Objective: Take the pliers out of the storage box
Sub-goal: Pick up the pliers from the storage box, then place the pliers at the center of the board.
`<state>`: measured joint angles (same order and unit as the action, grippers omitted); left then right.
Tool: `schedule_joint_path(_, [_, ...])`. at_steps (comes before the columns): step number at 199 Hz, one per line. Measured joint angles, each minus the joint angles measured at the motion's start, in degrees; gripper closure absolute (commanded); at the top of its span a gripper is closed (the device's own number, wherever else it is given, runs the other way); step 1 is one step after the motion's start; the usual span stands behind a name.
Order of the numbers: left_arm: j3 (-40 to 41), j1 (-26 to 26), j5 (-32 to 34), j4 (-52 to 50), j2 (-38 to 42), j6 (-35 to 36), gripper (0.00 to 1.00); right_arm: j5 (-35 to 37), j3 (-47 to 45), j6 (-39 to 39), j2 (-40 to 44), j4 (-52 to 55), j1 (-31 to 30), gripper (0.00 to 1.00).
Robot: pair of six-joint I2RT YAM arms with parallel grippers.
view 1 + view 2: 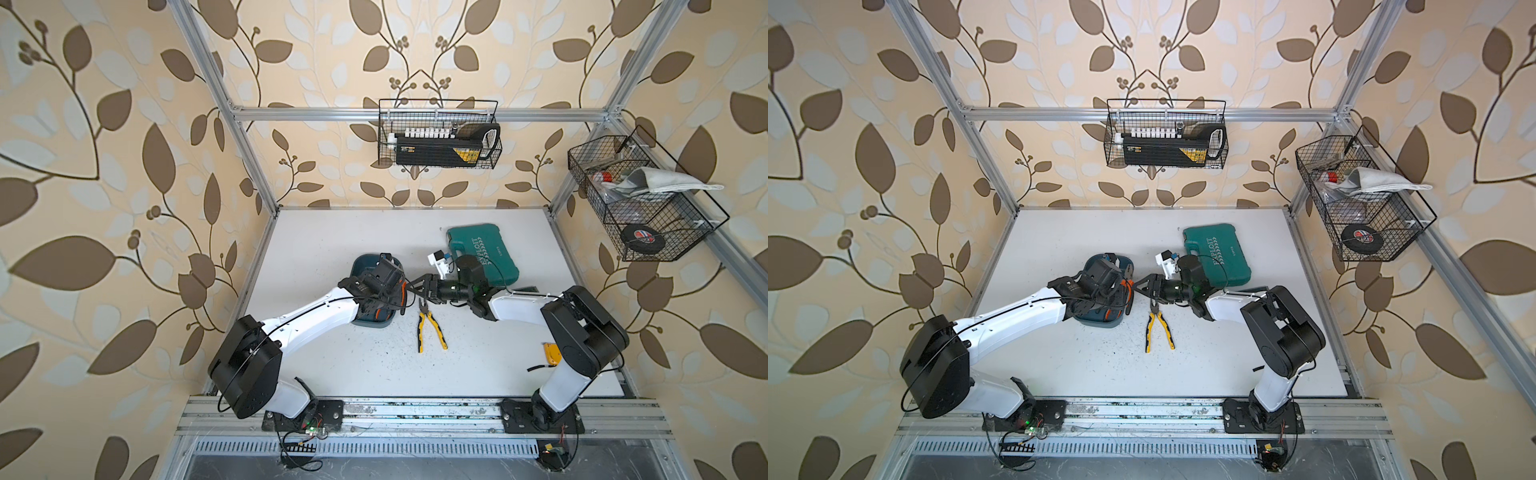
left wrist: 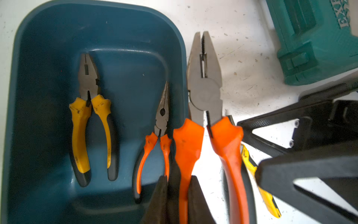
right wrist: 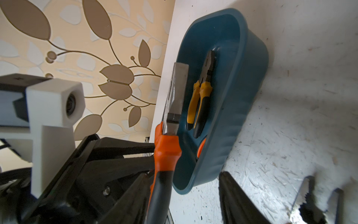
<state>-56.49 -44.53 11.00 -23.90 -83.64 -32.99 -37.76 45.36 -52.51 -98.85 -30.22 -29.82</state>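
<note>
The teal-blue storage box (image 1: 360,266) (image 1: 1096,262) (image 2: 38,58) (image 3: 242,97) sits left of centre on the table. Inside lie yellow-handled pliers (image 2: 79,135) (image 3: 201,97) and small orange needle-nose pliers (image 2: 162,116). My left gripper (image 2: 179,178) is shut on one handle of large orange pliers (image 2: 205,93) (image 3: 166,147) (image 1: 402,286), held over the box's right wall. My right gripper (image 1: 411,290) (image 1: 1140,286) (image 3: 185,174) stands open beside them, with the other orange handle between its fingers, close to one. Another yellow pair (image 1: 430,328) (image 1: 1158,328) lies on the table.
A green case lettered EXPLOIT (image 1: 486,253) (image 2: 313,38) lies behind the right arm. Black wire baskets hang on the back rail (image 1: 438,133) and the right wall (image 1: 640,199). A small yellow object (image 1: 550,353) lies by the right arm's base.
</note>
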Motion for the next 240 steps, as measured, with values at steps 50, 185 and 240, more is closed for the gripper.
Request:
schedule_joint_path(50, [-1.3, -2.9, 1.0, 0.0, -4.7, -1.0, 1.00, -0.2, 0.0, -0.7, -1.0, -0.4, 0.0, 0.51])
schedule_joint_path(185, [-2.1, -3.8, 1.3, 2.9, -4.8, -4.9, 0.95, -1.4, 0.0, -2.6, -1.4, -0.5, 0.3, 0.90])
schedule_joint_path(240, [-1.4, -3.9, 1.0, 3.1, -2.4, -6.1, 0.40, -0.8, 0.1, -0.9, -1.4, 2.7, 0.9, 0.96])
